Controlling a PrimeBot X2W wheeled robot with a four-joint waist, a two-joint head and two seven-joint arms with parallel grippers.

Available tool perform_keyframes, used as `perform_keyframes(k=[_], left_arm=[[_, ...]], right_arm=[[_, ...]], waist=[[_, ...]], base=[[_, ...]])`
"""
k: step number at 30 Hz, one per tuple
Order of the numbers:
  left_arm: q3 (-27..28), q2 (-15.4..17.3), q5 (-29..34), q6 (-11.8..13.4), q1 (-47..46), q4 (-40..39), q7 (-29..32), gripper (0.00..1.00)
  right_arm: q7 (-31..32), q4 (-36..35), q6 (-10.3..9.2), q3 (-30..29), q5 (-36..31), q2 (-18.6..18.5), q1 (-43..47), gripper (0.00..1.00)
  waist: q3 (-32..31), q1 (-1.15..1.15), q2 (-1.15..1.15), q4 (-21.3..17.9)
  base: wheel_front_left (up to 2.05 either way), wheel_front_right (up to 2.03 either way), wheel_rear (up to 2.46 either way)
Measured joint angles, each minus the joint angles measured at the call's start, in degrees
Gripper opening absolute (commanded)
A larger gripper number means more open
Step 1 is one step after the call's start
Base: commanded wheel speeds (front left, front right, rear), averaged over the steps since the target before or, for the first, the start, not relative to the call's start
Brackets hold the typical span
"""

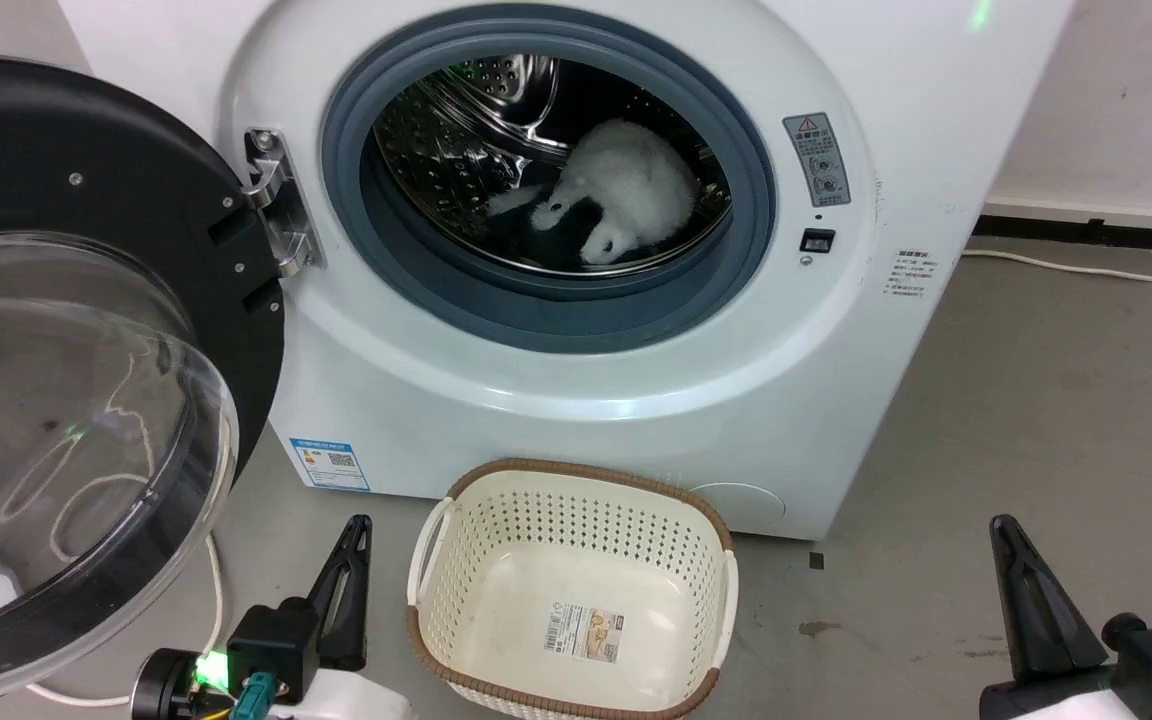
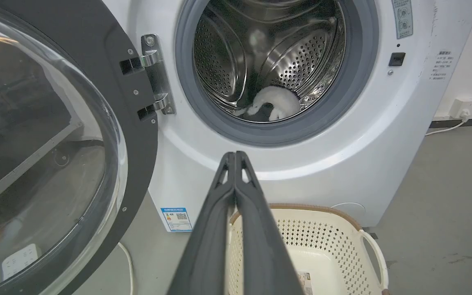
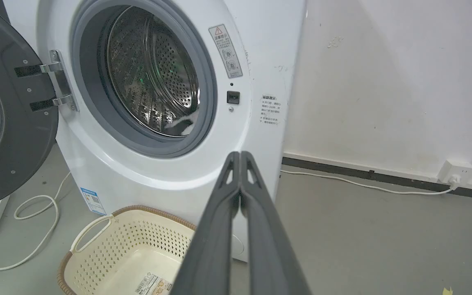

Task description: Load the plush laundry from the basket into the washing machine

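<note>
The fluffy white panda (image 1: 626,195) with black patches lies inside the steel drum of the white washing machine (image 1: 576,400); the left wrist view shows the panda (image 2: 277,102) low in the drum. The black-rimmed domed door (image 1: 66,400) hangs wide open at the left. On the floor before the washer stands the cream basket (image 1: 436,600) with only a label on its floor. My left gripper (image 1: 361,522) is shut, left of the basket, holding nothing. My right gripper (image 1: 1002,522) is shut too, off to the basket's right.
A white cable (image 1: 216,590) loops on the grey floor under the door, by a white power strip (image 2: 19,260). Another cord (image 3: 363,186) runs along the wall to a socket (image 3: 457,170) at the right. Open floor (image 1: 1036,400) lies right of the washer.
</note>
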Motion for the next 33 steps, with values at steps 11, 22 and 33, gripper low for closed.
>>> perform_keyframes(k=[11, 22, 33], left_arm=[[0.8, -0.4, 0.5, 0.0, 0.0, -0.7, 1.3, 0.00], [1.6, -1.1, 1.0, 0.0, 0.0, -1.6, 2.7, 0.00], [2.2, -1.5, 1.6, 0.0, 0.0, -2.5, 4.0, 0.00]], right_arm=[[1.3, 0.0, 0.00, 0.5, -0.1, 0.0, -0.2, 0.00], [2.7, 0.0, 0.00, 1.0, -0.1, 0.0, -0.4, 0.00], [4.1, 0.0, 0.00, 1.5, -0.2, 0.0, -1.1, 0.00]], waist=[[-0.1, 0.00, 0.00, -0.5], [-0.3, 0.00, 0.00, -1.1], [-0.5, 0.00, 0.00, -1.6]], base=[[0.00, 0.00, 0.00], [0.00, 0.00, 0.00], [0.00, 0.00, 0.00]])
